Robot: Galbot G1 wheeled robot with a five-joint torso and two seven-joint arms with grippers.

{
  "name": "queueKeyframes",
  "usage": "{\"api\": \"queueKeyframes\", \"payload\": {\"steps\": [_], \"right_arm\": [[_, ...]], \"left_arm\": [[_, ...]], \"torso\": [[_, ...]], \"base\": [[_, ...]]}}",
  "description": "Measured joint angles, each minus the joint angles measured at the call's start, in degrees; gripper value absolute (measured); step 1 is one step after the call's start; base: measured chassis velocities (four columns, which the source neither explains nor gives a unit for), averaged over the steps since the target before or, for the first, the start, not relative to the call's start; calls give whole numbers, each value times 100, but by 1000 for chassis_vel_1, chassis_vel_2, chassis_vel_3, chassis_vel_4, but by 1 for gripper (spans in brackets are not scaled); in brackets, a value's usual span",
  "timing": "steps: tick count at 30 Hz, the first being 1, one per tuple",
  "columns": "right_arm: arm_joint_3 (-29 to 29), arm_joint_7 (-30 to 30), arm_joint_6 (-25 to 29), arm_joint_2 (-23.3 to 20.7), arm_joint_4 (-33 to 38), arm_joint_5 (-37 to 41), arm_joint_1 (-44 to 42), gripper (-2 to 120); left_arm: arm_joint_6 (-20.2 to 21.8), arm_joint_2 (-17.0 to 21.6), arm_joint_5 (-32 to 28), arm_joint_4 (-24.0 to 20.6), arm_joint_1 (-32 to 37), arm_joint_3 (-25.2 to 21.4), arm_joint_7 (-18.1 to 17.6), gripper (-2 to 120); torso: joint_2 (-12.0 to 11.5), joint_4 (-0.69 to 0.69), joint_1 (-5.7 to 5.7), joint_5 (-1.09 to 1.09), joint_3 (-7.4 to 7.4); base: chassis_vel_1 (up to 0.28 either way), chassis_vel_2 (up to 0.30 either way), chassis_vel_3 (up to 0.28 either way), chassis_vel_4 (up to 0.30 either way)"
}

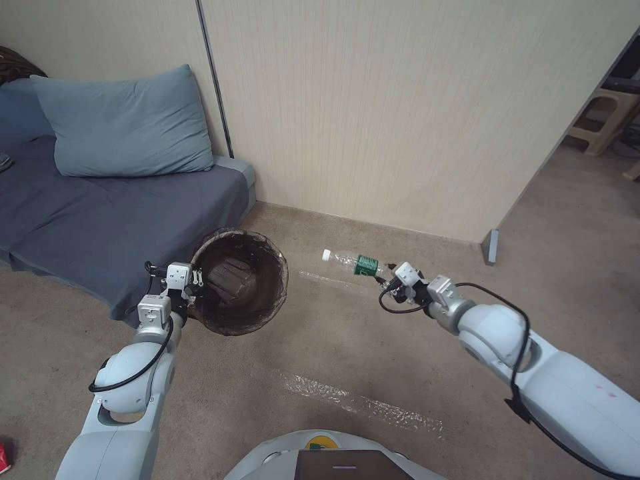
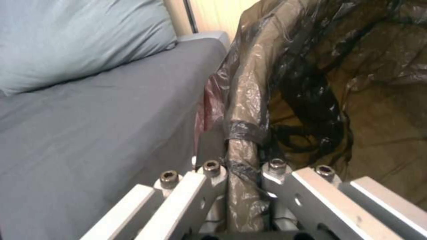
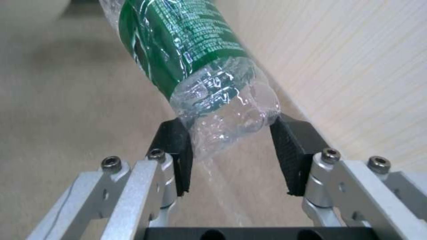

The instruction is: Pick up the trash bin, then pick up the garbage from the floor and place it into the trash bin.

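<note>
Above beige carpet (image 1: 347,347), left gripper (image 1: 190,280) clamps one trash bin (image 1: 267,313); right gripper (image 1: 390,283) grips one bottle (image 1: 353,262).

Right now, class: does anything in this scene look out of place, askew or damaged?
The clear bottle looks crumpled at its base, where the right gripper pinches it, hanging slantwise in the air. The trash bin, gripped at its rim by the left gripper, is tilted.

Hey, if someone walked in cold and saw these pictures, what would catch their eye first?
The clear bottle with its green label, held by its base in the right pincer above the carpet beside the wall. Then the trash bin, its brown-bagged rim clamped by the left pincer, next to the grey sofa.
</note>
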Motion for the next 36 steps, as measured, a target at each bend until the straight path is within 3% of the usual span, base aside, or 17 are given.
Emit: {"api": "queueKeyframes", "payload": {"steps": [6, 9, 14, 17, 25, 31, 32, 34, 36], "right_arm": [[729, 104, -91, -167, 651, 365, -341, 38], [823, 188, -148, -263, 902, 581, -300, 38], [701, 349, -312, -467, 1251, 1309, 266, 38], [448, 428, -472, -627, 1485, 2141, 951, 38], [219, 423, -581, -761, 1580, 2770, 1488, 38], [-682, 206, -524, -907, 1366, 3343, 2720, 38], [-1183, 233, -513, -800, 1238, 3424, 3181, 38], [-1350, 258, -516, -745, 1200, 3450, 3313, 38], [-2289, 573, -646, -269, 1013, 3693, 3985, 38]], "left_arm": [[-4, 30, -9, 168, -19, -17, -2, 2], [-9, 43, -8, 233, -36, -18, -2, 2], [-1, 40, -4, 273, -76, 1, -4, 2], [12, 31, 2, 288, -96, 26, -4, 2], [18, 27, 11, 313, -112, 45, -3, 2], [22, 5, 32, 371, -162, 75, 1, 2], [25, -12, 42, 390, -182, 92, 1, 2], [27, -18, 45, 396, -190, 99, 1, 2], [44, -45, 53, 429, -225, 118, 2, 2]], "torso": [[0, -1, 0, 1, 0], [0, -2, 0, 0, 0], [0, 0, 0, 0, 0], [0, 1, 0, 0, 1], [0, 1, 0, -1, 1], [0, -2, 0, -1, 1], [0, -1, 0, -3, 1], [0, -1, 0, -2, 1], [0, 1, 0, -1, 1]], "base": [[0, 0, 0, 0], [0, 0, 0, 0], [0, 0, 0, 0], [0, 0, 0, 0], [0, 0, 0, 0], [0, 0, 0, 0], [0, 0, 0, 0], [0, 0, 0, 0], [0, 0, 0, 0]]}}
